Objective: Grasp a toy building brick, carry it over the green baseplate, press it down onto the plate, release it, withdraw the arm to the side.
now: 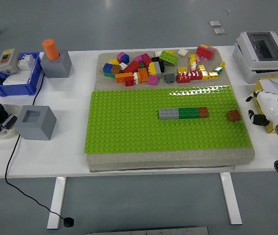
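Brown brick [234,115] square on green baseplate [129,127], right hand [265,108] aside, fingers apart, empty.

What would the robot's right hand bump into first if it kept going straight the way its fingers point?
Probably the lone brown brick on the green baseplate. The right hand points left toward it, though its height above the plate is unclear.

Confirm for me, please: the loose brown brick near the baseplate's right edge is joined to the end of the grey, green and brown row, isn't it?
Not quite: the head view shows the brown brick standing apart from the row, with bare studs of the green baseplate between them. It is near the right edge, as you say.
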Action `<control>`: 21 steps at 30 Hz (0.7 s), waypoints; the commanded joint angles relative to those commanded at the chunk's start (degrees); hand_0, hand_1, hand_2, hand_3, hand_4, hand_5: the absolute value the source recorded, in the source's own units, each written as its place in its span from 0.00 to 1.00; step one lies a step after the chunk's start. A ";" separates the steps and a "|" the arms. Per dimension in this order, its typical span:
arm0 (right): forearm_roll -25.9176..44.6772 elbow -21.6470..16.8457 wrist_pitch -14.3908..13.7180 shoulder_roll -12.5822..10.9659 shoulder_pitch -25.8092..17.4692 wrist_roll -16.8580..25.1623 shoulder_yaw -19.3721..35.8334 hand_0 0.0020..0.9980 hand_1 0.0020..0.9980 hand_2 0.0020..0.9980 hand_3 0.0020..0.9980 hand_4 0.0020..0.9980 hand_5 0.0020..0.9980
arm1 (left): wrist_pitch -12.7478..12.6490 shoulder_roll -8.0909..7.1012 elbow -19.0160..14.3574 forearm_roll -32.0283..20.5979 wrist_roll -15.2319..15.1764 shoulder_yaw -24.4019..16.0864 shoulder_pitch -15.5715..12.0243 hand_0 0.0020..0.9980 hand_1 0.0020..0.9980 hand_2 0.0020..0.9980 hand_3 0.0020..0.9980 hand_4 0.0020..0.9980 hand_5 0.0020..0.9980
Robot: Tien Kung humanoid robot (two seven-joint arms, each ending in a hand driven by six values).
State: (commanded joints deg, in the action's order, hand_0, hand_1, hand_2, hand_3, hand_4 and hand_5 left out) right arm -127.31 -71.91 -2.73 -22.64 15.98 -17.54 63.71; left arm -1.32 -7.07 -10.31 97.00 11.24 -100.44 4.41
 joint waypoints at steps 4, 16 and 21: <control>-1.67 0.26 0.31 0.00 0.27 -0.60 -0.94 0.79 0.85 0.91 0.74 0.46 0.00 | 0.00 -0.08 0.00 0.01 0.11 0.06 -0.06 0.66 0.64 0.61 0.62 0.69 0.25; -1.89 -0.68 1.82 -0.25 0.51 -2.05 -3.17 0.80 0.86 0.94 0.88 0.43 0.00 | 0.03 -0.29 0.00 0.32 0.35 0.10 -0.36 0.66 0.64 0.61 0.62 0.69 0.24; -1.67 -1.19 2.58 -0.28 0.63 -2.55 -3.74 0.80 0.86 0.95 0.88 0.46 0.00 | 0.06 -0.31 0.00 0.45 0.30 0.12 -0.35 0.66 0.64 0.61 0.62 0.69 0.25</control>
State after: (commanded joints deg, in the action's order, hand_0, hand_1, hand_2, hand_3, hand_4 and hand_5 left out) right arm -128.97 -73.11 -0.15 -22.92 16.61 -20.09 59.97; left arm -1.26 -7.38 -10.31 97.45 11.54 -100.32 4.06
